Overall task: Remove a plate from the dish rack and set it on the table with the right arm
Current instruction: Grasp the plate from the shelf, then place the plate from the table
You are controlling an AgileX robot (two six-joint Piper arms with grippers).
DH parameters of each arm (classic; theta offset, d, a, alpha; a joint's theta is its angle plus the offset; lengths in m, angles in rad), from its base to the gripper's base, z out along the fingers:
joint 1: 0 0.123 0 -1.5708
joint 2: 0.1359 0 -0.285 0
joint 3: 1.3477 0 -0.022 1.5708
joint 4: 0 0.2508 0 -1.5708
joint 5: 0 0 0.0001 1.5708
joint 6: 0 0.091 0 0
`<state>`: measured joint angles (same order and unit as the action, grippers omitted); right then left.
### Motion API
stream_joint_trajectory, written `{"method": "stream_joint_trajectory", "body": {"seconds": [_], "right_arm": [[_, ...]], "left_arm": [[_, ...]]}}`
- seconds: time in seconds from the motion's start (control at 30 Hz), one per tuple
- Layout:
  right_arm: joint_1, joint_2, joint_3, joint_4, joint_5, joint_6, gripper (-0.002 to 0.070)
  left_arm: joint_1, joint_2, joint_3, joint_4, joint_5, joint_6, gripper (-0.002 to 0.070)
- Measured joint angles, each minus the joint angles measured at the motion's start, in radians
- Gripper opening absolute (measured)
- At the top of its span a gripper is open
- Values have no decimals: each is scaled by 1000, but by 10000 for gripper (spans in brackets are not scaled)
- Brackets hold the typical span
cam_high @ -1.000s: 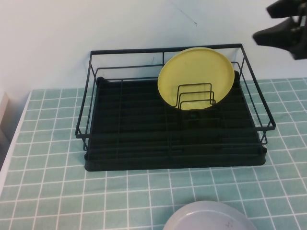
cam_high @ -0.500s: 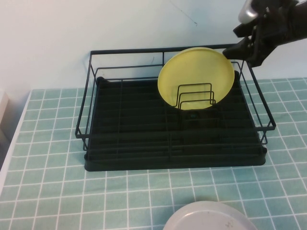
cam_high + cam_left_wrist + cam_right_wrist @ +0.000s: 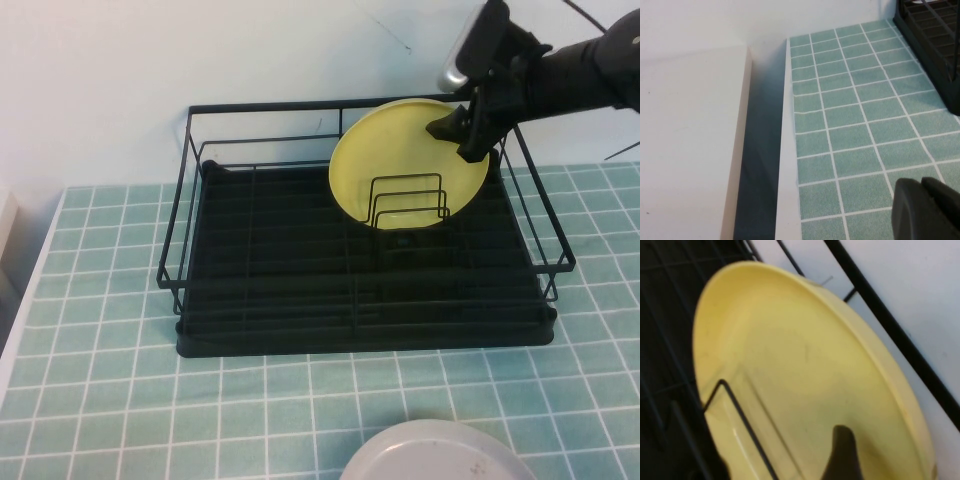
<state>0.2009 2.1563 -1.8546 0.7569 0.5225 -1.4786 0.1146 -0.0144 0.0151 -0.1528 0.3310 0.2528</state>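
The pale-yellow plate [image 3: 400, 150] stands on edge at the back right of the black dish rack [image 3: 260, 106], behind a small wire divider [image 3: 407, 200]. My right gripper [image 3: 458, 140] reaches in from the upper right, open, at the plate's upper right rim. In the right wrist view the plate [image 3: 790, 365] fills the picture and one dark finger [image 3: 842, 455] lies in front of its face; the other finger is hidden. My left gripper [image 3: 926, 210] is shut and empty, well above the green tiled table [image 3: 850, 115], out of the high view.
A grey-white round plate [image 3: 435, 455] lies on the table [image 3: 100, 300] at the front edge. The rack's back rail [image 3: 885, 320] runs close behind the yellow plate. A white ledge [image 3: 685, 140] borders the table on the left, and the rack's corner [image 3: 935, 30] shows nearby.
My right gripper has come down and leftward from the upper right corner to the plate's upper right rim. The plate and the rack have not moved.
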Motion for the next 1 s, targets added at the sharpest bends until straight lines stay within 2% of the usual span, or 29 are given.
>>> {"method": "stream_joint_trajectory", "body": {"seconds": [0.1, 0.17, 0.23, 0.33, 0.37, 0.53, 0.83, 1.0], "right_arm": [[9, 24, 0, 0, -40, 0, 466], [10, 33, 0, 0, -48, -1, 413], [12, 37, 0, -4, -48, -1, 322], [12, 35, 0, -15, -34, -2, 138], [12, 28, 0, -20, -19, -5, 124], [17, -44, 2, -37, 13, -8, 121], [17, -305, 0, -32, 34, 40, 97], [16, -459, 0, -116, 221, 168, 97]], "left_arm": [[0, 0, 0, 0, 0, 0, -3], [0, 0, 0, 0, 0, 0, -3], [0, 0, 0, 0, 0, 0, -3], [0, 0, 0, 0, 0, 0, -3], [0, 0, 0, 0, 0, 0, -3], [0, 0, 0, 0, 0, 0, -3], [0, 0, 0, 0, 0, 0, -3], [0, 0, 0, 0, 0, 0, -3]]}}
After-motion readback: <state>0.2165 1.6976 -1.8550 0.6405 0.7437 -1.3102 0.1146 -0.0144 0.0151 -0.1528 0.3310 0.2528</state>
